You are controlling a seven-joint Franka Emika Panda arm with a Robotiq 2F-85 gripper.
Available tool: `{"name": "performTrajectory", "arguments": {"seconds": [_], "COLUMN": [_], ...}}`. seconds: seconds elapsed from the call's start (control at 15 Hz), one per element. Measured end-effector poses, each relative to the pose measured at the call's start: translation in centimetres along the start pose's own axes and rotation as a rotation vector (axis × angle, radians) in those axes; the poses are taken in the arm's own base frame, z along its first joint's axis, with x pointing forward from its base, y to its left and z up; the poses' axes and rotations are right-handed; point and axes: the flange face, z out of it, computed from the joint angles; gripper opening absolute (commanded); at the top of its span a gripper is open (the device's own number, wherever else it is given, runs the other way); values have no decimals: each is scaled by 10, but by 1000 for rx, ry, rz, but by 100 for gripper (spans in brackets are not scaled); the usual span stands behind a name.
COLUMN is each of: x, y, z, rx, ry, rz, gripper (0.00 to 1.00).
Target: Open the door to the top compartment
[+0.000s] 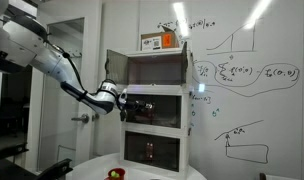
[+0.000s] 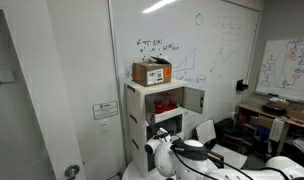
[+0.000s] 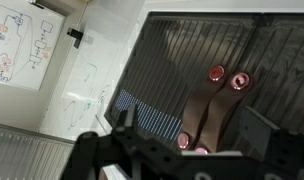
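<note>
Exterior view, cabinet: the white cabinet (image 1: 157, 110) stands against the whiteboard wall (image 1: 242, 80), with three compartments stacked one above another.
Exterior view, door: the top compartment door (image 1: 114, 68) stands swung out to the side, so the top compartment (image 1: 157, 72) is open at the front.
Exterior view, my hand: my gripper (image 1: 129, 101) sits at the cabinet's front edge on the door's side, just below the top compartment. My fingers are spread and hold nothing.
Exterior view, on top: a cardboard box (image 1: 162, 41) rests on the cabinet's roof.
Exterior view, low down: a small red and yellow thing (image 1: 115, 173) lies on the pale table (image 1: 142, 170). It is a red cup with something yellow-green in it.

Exterior view, door: here the top compartment door (image 2: 195, 100) hangs wide open beside the top compartment (image 2: 167, 100).
Exterior view, inside: red things (image 2: 169, 103) stand in that compartment.
Exterior view, on top: the cardboard box (image 2: 152, 72) sits on the cabinet (image 2: 140, 125).
Exterior view, my arm: my white arm (image 2: 182, 152) is low in front of the cabinet, and I cannot see my hand here.

Wrist view, my hand: my gripper (image 3: 152, 155) is dark along the bottom edge, its fingers apart with the door handles between them.
Wrist view, ahead: a compartment with ribbed doors (image 3: 172, 60) faces me. I cannot tell which compartment it is.
Wrist view, on the closed doors: two red handles with round ends are in view.
Wrist view, side: a whiteboard (image 3: 17, 45) with writing is off to one side.
</note>
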Motion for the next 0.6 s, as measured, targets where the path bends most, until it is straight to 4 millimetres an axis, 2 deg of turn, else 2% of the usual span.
{"name": "performTrajectory", "arguments": {"seconds": [0.2, 0.6], "x": [-2, -3], "y": [-4, -11], "z": [-1, -6], "rx": [16, 40], "ry": [10, 29], "rz": [-8, -9], "gripper": [45, 1]}}
